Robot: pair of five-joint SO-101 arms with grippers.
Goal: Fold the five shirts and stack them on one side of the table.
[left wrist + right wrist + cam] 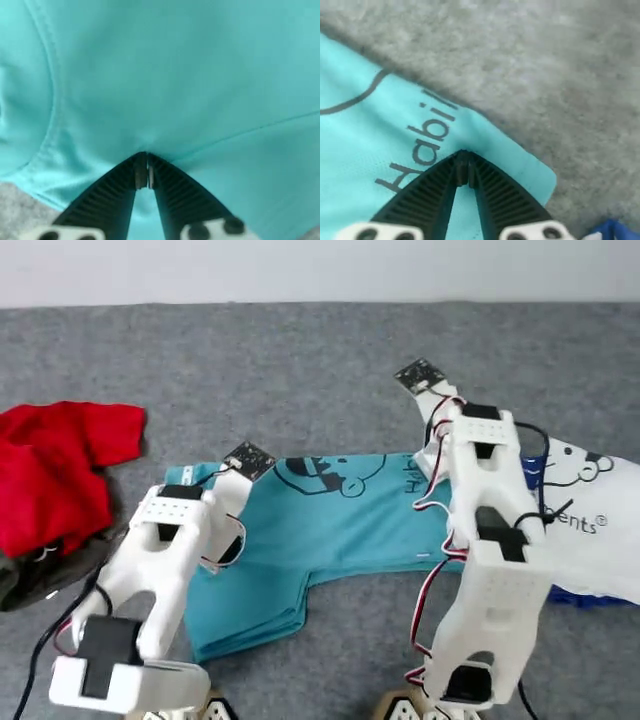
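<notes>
left gripper (pixel 143 172) pinching teal shirt (pixel 340 525), 9 o'clock end | right gripper (pixel 463 170) clamped on its 3 o'clock corner | we judge it light, limp: grip hems

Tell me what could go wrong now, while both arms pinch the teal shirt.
The right fingers pinch the teal shirt close to its corner, so the cloth might slip out. The left fingers hold only a small fold, which may also slip. The white shirt lies right beside; a pull could drag it.
</notes>
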